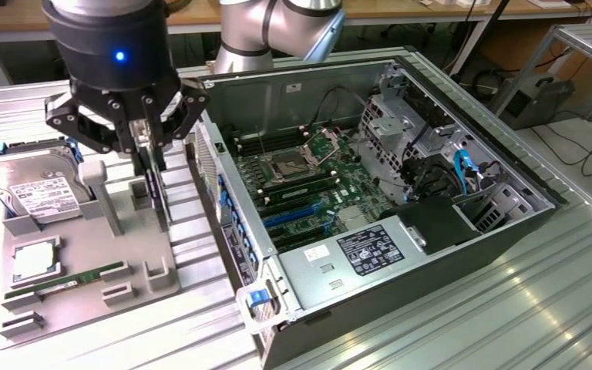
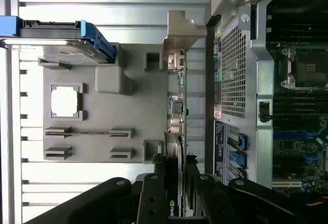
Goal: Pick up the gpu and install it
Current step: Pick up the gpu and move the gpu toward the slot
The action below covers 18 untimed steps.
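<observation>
The gpu (image 1: pixel 158 196) is a slim dark card standing on edge over the grey holder tray (image 1: pixel 121 254), just beside the open computer case (image 1: pixel 307 324) on the exterior view's left. My gripper (image 1: pixel 149 154) reaches down from above with a finger against each face of the card. In the wrist view the gpu (image 2: pixel 178 106) runs edge-on away from the gripper (image 2: pixel 176 180), its silver bracket (image 2: pixel 180 32) at the far end. I cannot tell whether the card's lower edge still rests in the tray. The motherboard's blue slots (image 1: pixel 294 217) lie bare inside the case.
The holder tray (image 2: pixel 113 111) also carries a silver hard drive (image 1: pixel 34 193), a square processor (image 1: pixel 35 262) and a green RAM stick (image 1: pixel 70 279). The case's perforated rear wall (image 2: pixel 233 70) runs close beside the card. Ribbed metal tabletop (image 1: pixel 502 308) surrounds everything.
</observation>
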Each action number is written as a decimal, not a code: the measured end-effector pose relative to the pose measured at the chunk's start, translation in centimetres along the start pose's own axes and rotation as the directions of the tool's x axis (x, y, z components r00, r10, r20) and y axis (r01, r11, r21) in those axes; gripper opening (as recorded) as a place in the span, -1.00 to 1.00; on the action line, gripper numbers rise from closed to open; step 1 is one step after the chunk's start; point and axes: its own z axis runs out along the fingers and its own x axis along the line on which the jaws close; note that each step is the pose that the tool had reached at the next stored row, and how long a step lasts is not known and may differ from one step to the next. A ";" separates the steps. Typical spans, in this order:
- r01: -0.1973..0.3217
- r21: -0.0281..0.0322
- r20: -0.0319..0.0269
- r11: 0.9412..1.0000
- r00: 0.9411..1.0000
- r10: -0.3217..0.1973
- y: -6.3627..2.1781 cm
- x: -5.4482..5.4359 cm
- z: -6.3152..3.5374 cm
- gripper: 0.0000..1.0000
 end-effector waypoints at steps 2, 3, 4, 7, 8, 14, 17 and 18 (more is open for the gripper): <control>0.000 0.000 -0.002 1.000 1.000 0.000 -0.26 -0.5 -0.95 -0.47; 0.000 -0.001 -0.003 1.000 1.000 0.000 -0.41 -0.9 -1.48 -0.47; 0.000 -0.001 -0.004 1.000 1.000 0.000 -0.58 -1.2 -2.11 -0.47; 0.000 -0.003 -0.010 1.000 1.000 0.000 -0.95 -2.8 -4.05 -0.47; -0.001 -0.004 -0.012 1.000 1.000 0.001 -1.01 -3.4 -4.64 -0.47; -0.002 -0.006 -0.029 1.000 1.000 0.001 -1.19 -7.3 -6.08 -0.47; -0.002 -0.006 -0.033 1.000 0.999 0.002 -1.20 -9.7 -6.01 -0.47; -0.002 -0.006 -0.034 1.000 0.999 0.001 -1.21 -10.1 -5.98 -0.47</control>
